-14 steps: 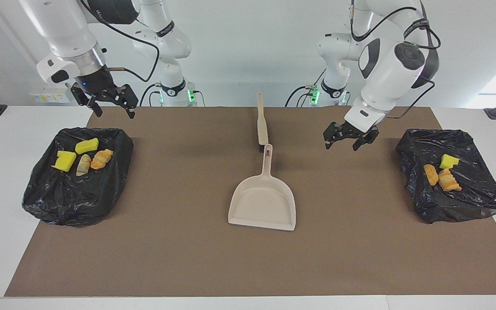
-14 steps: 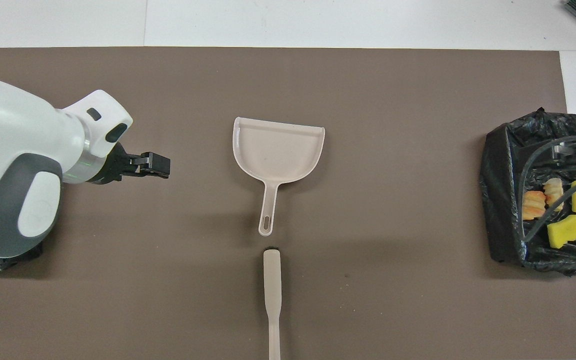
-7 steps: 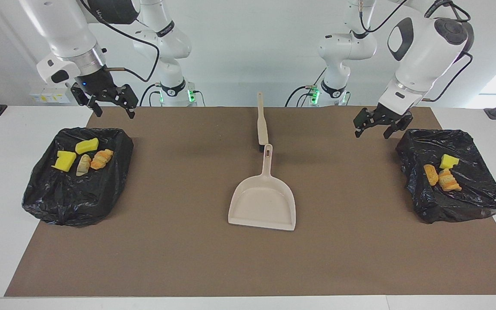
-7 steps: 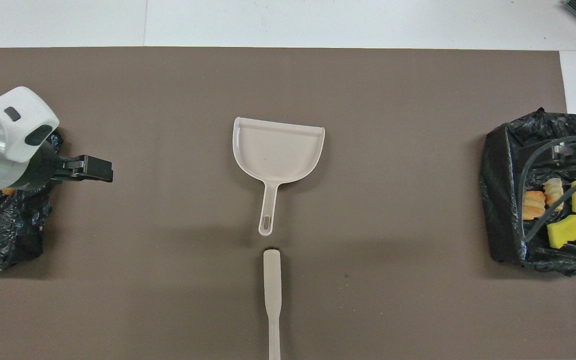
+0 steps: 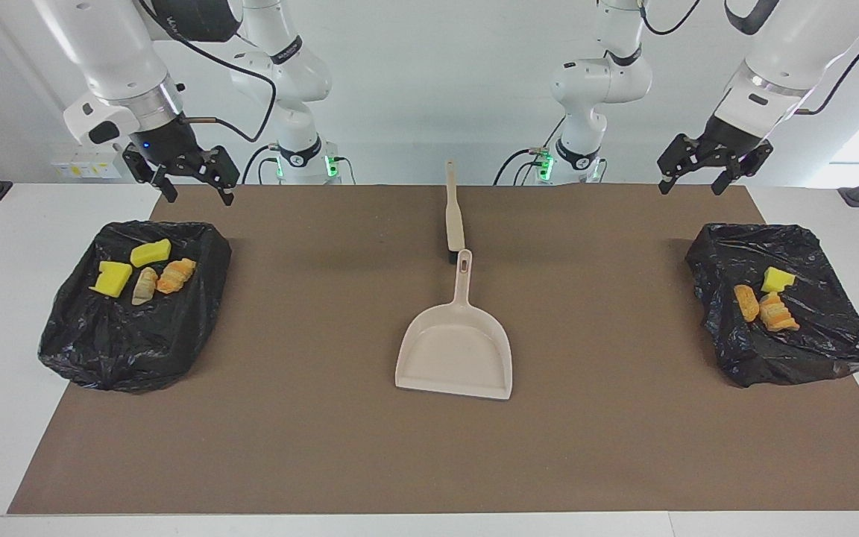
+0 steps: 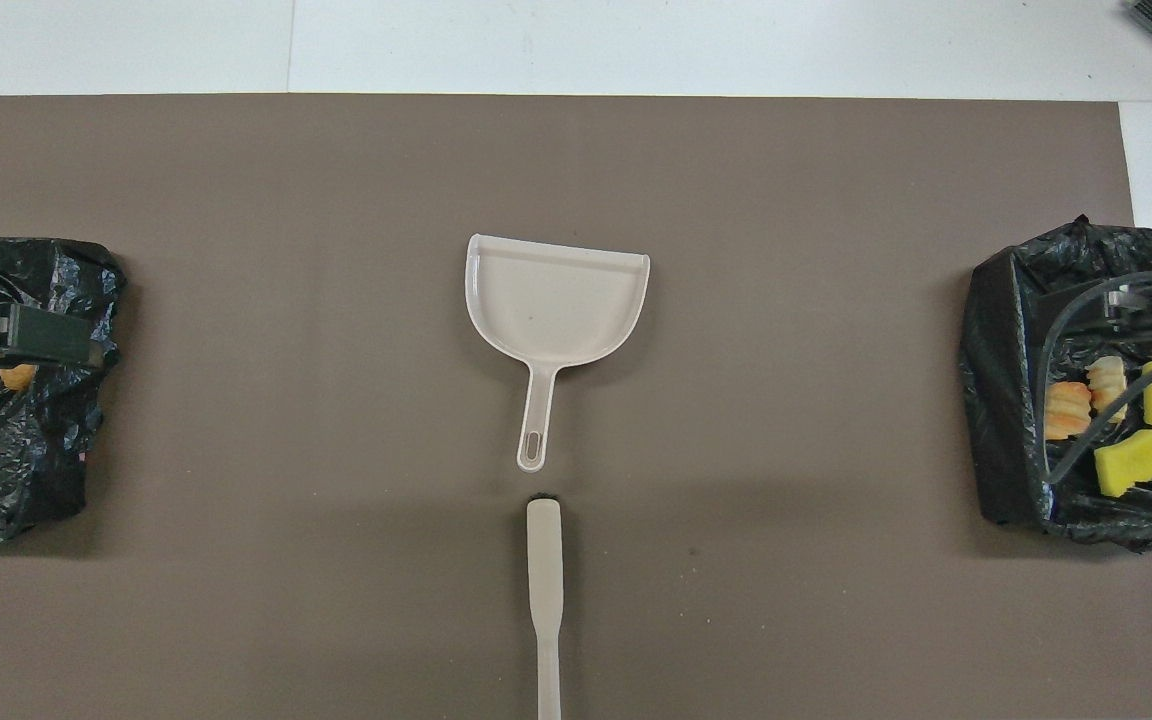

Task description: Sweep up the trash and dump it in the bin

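Note:
The trash lies in two black-bag-lined bins. The bin point(image 5: 116, 350) at the right arm's end holds yellow foam chunks point(image 5: 150, 252), a beige lump point(image 5: 145, 286) and an orange lump point(image 5: 176, 275). The bin point(image 5: 810, 350) at the left arm's end holds a yellow chunk point(image 5: 777, 280) and orange lumps point(image 5: 778, 313). My right gripper point(image 5: 202, 195) hangs open and empty above its bin. My left gripper point(image 5: 689, 185) is raised, open and empty; from overhead the left gripper point(image 6: 56, 338) shows over its bin point(image 6: 26, 460).
A beige dustpan point(image 5: 455, 350) lies mid-mat, its handle pointing toward the robots. A beige brush point(image 5: 453, 216) lies in line with that handle, nearer to the robots, its black bristle end by the handle's tip. A brown mat point(image 5: 310, 447) covers the table.
The left arm has lifted away from beside the dustpan's handle and swung out to its own end of the table, over the bin there. The right arm has stayed still.

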